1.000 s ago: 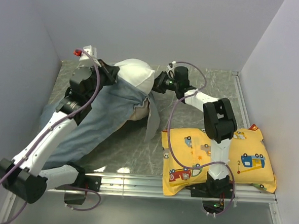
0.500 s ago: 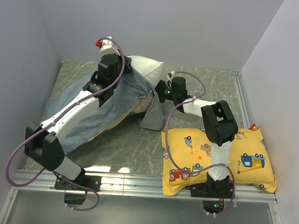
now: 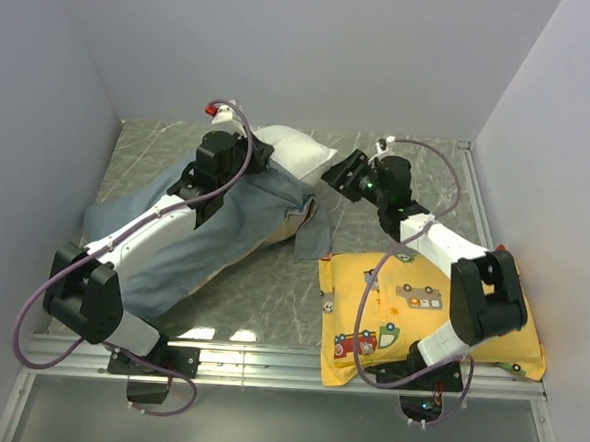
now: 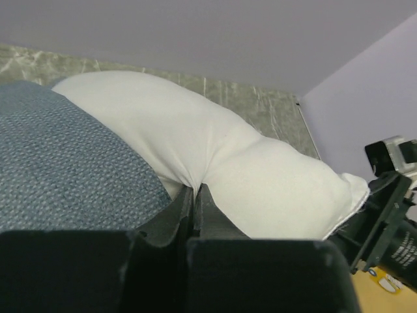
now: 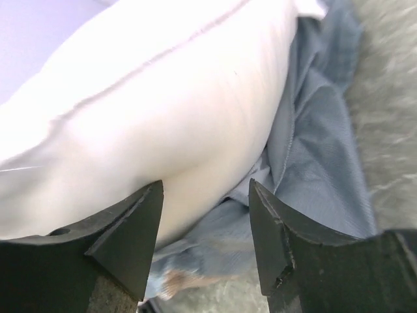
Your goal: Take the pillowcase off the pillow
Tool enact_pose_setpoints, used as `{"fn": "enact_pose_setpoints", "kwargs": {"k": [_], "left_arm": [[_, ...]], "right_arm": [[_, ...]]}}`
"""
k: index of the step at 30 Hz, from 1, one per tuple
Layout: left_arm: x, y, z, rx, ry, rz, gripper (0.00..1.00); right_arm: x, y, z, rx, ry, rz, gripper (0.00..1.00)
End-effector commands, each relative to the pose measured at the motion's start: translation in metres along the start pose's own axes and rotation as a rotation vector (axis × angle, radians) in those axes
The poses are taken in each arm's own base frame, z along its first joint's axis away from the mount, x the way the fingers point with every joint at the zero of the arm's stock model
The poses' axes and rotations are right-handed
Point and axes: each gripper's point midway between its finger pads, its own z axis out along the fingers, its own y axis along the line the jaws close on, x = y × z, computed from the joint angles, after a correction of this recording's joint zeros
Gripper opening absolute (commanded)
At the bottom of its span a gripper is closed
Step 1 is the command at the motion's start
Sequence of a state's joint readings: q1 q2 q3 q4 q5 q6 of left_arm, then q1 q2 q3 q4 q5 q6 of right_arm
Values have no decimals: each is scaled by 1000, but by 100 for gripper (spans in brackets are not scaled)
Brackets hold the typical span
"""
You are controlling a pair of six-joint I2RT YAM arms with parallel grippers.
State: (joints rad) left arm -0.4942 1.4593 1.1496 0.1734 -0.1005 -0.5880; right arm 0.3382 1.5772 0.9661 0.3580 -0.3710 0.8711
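Left gripper [image 4: 195, 191] clamped shut on a fold of pillow [image 4: 260, 163], right gripper [image 5: 205, 190] parted wide, empty, facing pillow above pillowcase [image 3: 219, 231].

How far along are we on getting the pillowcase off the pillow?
Done: one end of the pillow sticks bare out of the pillowcase. In hand: the left hand is shut on the pillow's white fabric; the right hand stands open by that bare end, holding nothing. Left: the pillowcase covers the rest of the pillow, so most of the pull remains.
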Motion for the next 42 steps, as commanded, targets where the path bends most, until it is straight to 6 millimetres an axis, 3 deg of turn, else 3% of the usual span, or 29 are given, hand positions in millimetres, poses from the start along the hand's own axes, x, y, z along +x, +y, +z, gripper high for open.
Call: {"fn": "enact_pose_setpoints", "kwargs": {"k": [1, 2, 6, 7, 8, 10, 11, 12, 14, 18, 20, 22, 24, 27, 29, 33, 35, 36, 39, 40, 42], "left_arm": [[-10, -22, -16, 109, -7, -17, 1], [-6, -24, -17, 124, 12, -16, 1], [19, -35, -23, 203, 115, -34, 5], [32, -39, -27, 233, 154, -38, 9], [36, -43, -30, 251, 165, -41, 19], [42, -50, -39, 278, 181, -37, 33], [47, -48, -42, 265, 192, -35, 45], [39, -53, -50, 276, 175, -36, 51], [32, -59, -59, 290, 162, -39, 63], [5, -63, -87, 273, 102, -66, 70], [-11, -47, -93, 161, 39, -88, 74], [-16, -18, -96, -21, 30, -87, 78], [-19, 13, -93, -203, 27, -40, 80], [-5, 34, -76, -302, 73, 32, 83], [20, 56, -63, -390, 140, 73, 84], [58, 72, -45, -409, 249, 80, 81], [71, 80, -41, -430, 280, 81, 72], [75, 83, -40, -434, 292, 79, 62], [73, 89, -39, -440, 282, 67, 39], [69, 91, -39, -442, 276, 62, 23], [53, 102, -39, -469, 246, 46, 6]], "right_arm": [[-20, 10, -27, 18, -95, -79, 64], [-20, 9, -34, 23, -103, -88, 66], [-33, 43, -59, -40, -131, -213, 72], [-35, 48, -59, -42, -126, -241, 72], [-41, 55, -57, -29, -113, -262, 73], [-45, 56, -51, -14, -98, -324, 76], [-56, 71, -48, -32, -108, -347, 77], [-49, 53, -34, 13, -48, -355, 77], [-50, 49, -13, 22, 11, -358, 78], [-51, 44, 18, 28, 83, -397, 78], [-51, 38, 35, 41, 132, -419, 79], [-49, 34, 51, 32, 176, -425, 79], [-34, 35, 55, -19, 259, -423, 79], [-12, 37, 63, -91, 334, -411, 79], [7, 30, 72, -100, 394, -400, 79], [39, 15, 80, -118, 487, -361, 77], [52, 2, 83, -117, 521, -323, 63], [56, 0, 82, -119, 534, -312, 42], [58, -12, 84, -77, 547, -293, 0], [48, -14, 84, -36, 510, -294, 0], [25, -22, 82, 37, 434, -287, 0]]}}
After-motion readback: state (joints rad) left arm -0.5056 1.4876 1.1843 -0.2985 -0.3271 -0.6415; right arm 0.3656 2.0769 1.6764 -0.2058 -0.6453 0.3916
